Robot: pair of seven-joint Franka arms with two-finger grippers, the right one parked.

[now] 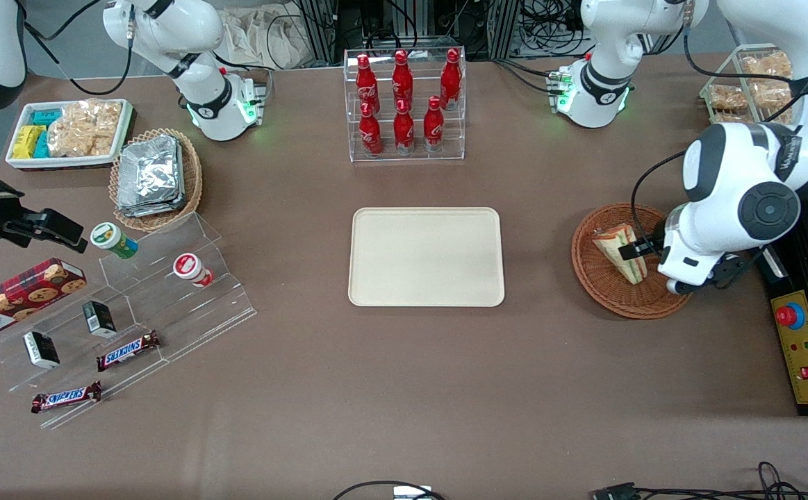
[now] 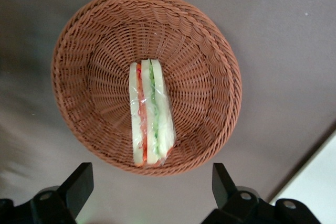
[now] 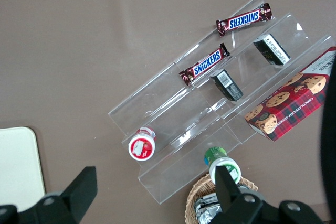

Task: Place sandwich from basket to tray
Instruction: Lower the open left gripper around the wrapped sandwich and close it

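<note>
The sandwich (image 1: 615, 251) is a wedge of pale bread with green and red-orange filling. It lies in the round reddish-brown wicker basket (image 1: 588, 281) toward the working arm's end of the table. My left gripper (image 1: 638, 251) hovers above the basket, over the sandwich, open and empty. In the left wrist view the sandwich (image 2: 149, 114) lies near the middle of the basket (image 2: 94, 66), and the gripper (image 2: 151, 182) has its black fingers (image 2: 81, 179) spread wide, apart from it. The cream-beige tray (image 1: 426, 257) lies bare at the table's middle.
A clear rack of red cola bottles (image 1: 404, 104) stands farther from the camera than the tray. A black-and-yellow control box (image 1: 800, 347) lies beside the basket. A tan oval basket of foil packets (image 1: 157, 177) and a clear snack stand (image 1: 133, 312) lie toward the parked arm's end.
</note>
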